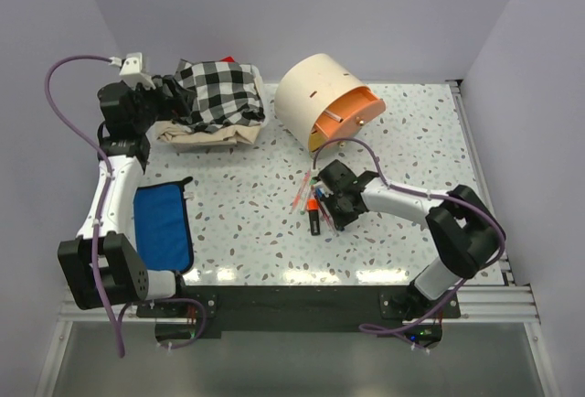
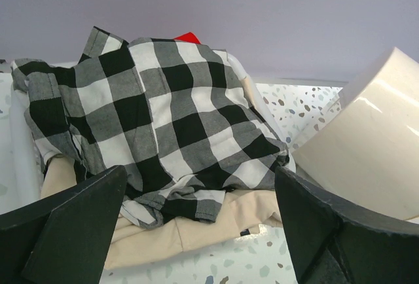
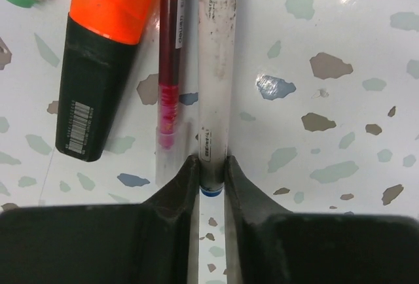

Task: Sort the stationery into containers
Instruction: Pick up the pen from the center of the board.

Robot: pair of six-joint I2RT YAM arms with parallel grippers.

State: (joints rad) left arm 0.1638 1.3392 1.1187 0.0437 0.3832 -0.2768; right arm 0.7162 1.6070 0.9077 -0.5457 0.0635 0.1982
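Where right gripper (image 3: 211, 169) clamps it, blue pen (image 3: 216, 68) clear-barrelled, blue-tipped; left gripper (image 2: 200, 182) wide.

We record two arms. Left arm (image 1: 108, 198), frame left: white links, black joint housings, purple cable (image 1: 50, 95), white connector block (image 1: 134, 69). Right arm (image 1: 400, 202), lower right: same white-and-black build, purple cable too; right gripper (image 3: 211, 169) fingers (image 3: 171, 225) matte black.

We see pale lilac walls (image 1: 302, 4) closing in on three sides of a white surface (image 1: 420, 150) flecked with grey and brown chips. A metal rail (image 1: 469, 136) runs along its right edge, and soft glare (image 1: 384, 275) lies near its front edge.
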